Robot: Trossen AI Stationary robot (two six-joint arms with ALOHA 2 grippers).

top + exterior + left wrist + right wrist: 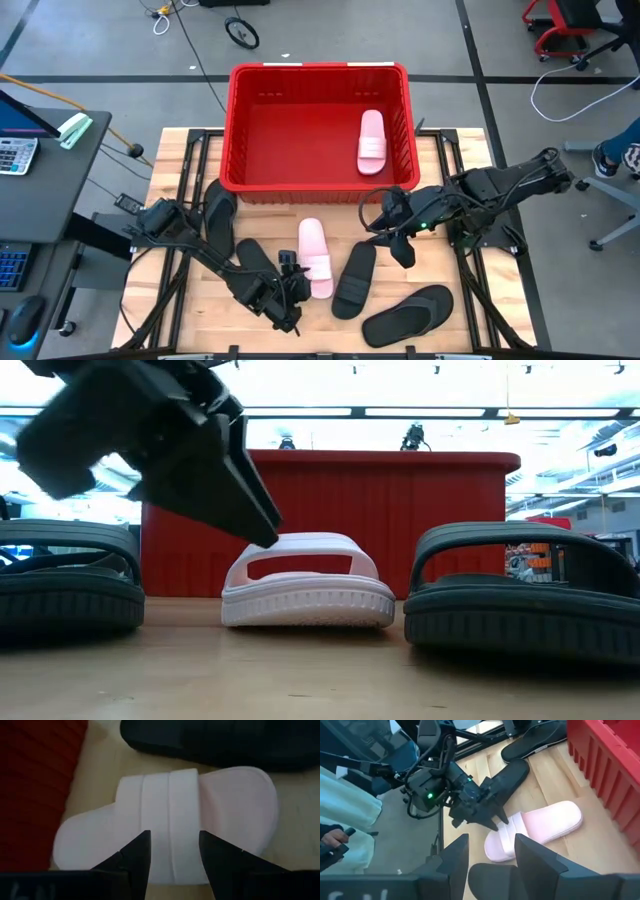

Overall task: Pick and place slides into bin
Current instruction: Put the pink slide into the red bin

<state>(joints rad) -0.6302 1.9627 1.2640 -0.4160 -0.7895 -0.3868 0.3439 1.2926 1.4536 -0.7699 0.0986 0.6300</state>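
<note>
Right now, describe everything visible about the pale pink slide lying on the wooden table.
The pale pink, rubbery-looking slide sandal lies flat, sole down, on the wooden table just in front of the red ribbed plastic bin, between black slides. Its wide strap has raised bands; the sole edge is ribbed. The left tool hovers open at its strap.

Bright ceiling strip lights (420,411) wash the room evenly, leaving only soft shadows on the worktop (465,300). Seen from table height, the left claw (250,510) looms blurred, and the left wrist's close view is soft throughout.
</note>
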